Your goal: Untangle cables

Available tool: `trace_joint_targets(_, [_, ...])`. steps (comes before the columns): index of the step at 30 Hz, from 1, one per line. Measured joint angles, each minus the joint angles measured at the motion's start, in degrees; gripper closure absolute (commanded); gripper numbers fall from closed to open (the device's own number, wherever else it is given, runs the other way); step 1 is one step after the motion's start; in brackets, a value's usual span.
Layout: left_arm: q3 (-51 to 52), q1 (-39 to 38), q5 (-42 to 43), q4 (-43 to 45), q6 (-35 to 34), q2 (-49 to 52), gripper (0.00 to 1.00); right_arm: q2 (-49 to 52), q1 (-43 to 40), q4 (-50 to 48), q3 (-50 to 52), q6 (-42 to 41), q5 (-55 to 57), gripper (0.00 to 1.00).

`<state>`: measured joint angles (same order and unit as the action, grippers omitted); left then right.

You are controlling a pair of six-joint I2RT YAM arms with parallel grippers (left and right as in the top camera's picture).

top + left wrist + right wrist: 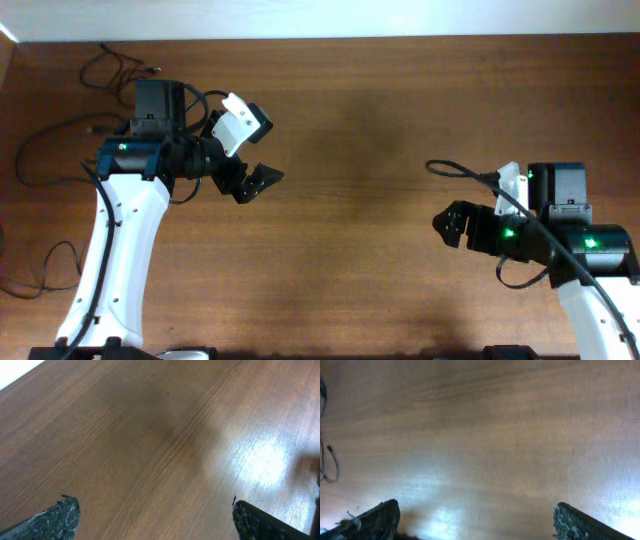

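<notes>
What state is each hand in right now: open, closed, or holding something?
Left hand: open, holding nothing.
Right hand: open, holding nothing.

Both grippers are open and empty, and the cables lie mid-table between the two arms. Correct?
Not quite. The overhead view shows the cables at the far left of the table, not in its middle. The left gripper and right gripper are indeed open and empty.

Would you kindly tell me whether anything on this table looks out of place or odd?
The thin black cables look odd: they lie as scattered loose strands at the brown wooden table's far left, behind the left arm. The open left claw and open right claw hover empty over bare wood, apart from them.
</notes>
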<state>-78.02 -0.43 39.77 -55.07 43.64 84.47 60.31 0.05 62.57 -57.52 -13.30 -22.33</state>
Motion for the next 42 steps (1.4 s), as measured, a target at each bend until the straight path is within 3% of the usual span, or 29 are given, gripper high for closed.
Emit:
trace_joint_targets(3, [0.0,0.0,0.0,-0.02,0.0,0.0,0.01,-2.84,0.0,-5.07,2.91,3.61,0.04,0.02])
trace_joint_targets(14, [0.0,0.0,-0.2,0.15,-0.02,0.0,0.01,-31.91,0.0,-27.61,24.35,15.04,0.28,0.02])
trace_joint_targets(21, [0.0,0.0,-0.22,0.09,-0.02,-0.07,0.01,-44.78,0.0,-41.66,35.91,20.98,0.31,0.02])
trace_joint_targets(27, [0.0,0.0,-0.2,0.15,-0.02,-0.07,0.01,-52.04,0.0,-53.16,44.35,22.82,2.56,0.02])
trace_joint_targets(42, [0.0,0.0,-0.22,0.15,-0.02,-0.07,0.01,-59.41,0.0,-66.55,54.55,23.17,8.87,0.02])
